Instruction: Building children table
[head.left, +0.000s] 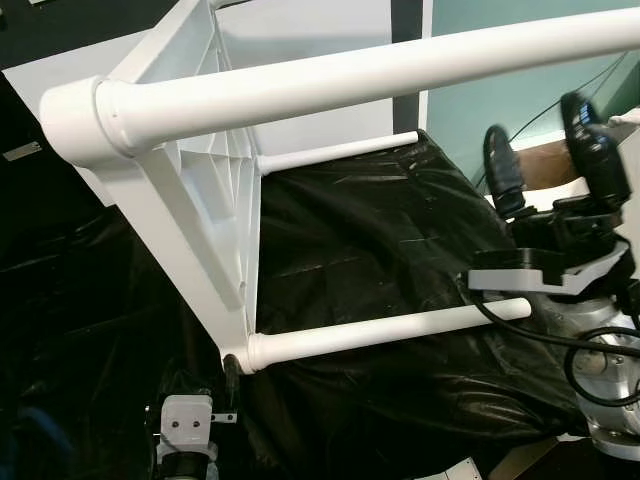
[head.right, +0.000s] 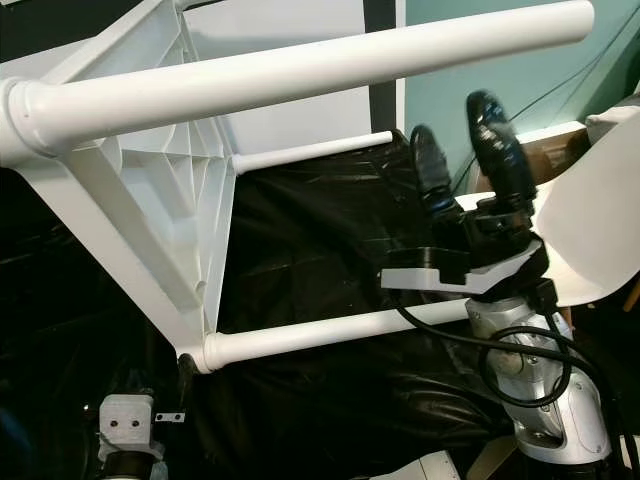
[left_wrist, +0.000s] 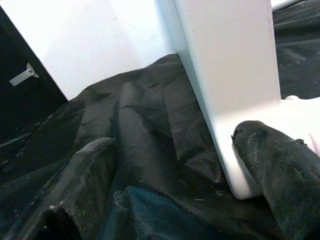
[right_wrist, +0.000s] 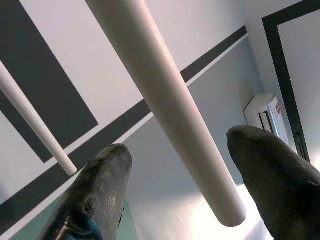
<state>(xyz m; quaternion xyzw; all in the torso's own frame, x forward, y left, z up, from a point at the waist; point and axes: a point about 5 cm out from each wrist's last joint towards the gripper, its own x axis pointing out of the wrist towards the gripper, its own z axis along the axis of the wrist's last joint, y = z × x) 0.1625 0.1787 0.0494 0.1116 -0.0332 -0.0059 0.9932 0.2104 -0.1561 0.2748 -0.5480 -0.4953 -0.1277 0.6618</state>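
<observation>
White table (head.left: 205, 215) tipped on its side over black sheet (head.left: 380, 240); my right gripper (head.right: 468, 140) gapes under the top leg (head.left: 400, 72), left gripper (left_wrist: 200, 170) splayed at the tabletop's lower corner; looks stiff, light, slick plastic, so I'd grip a leg.

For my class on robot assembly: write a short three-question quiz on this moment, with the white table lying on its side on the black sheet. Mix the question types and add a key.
1. True or false: the right gripper is shut on the top table leg.
2. Multiple choice: the table frame rests on a) bare wood, b) a black sheet, c) a rug.
3. Fill in: the left gripper sits at the table's lower ____, one finger touching it.

Key
1. False: its fingers point up, spread, below the leg, not touching it.
2. b.
3. Corner.
</observation>
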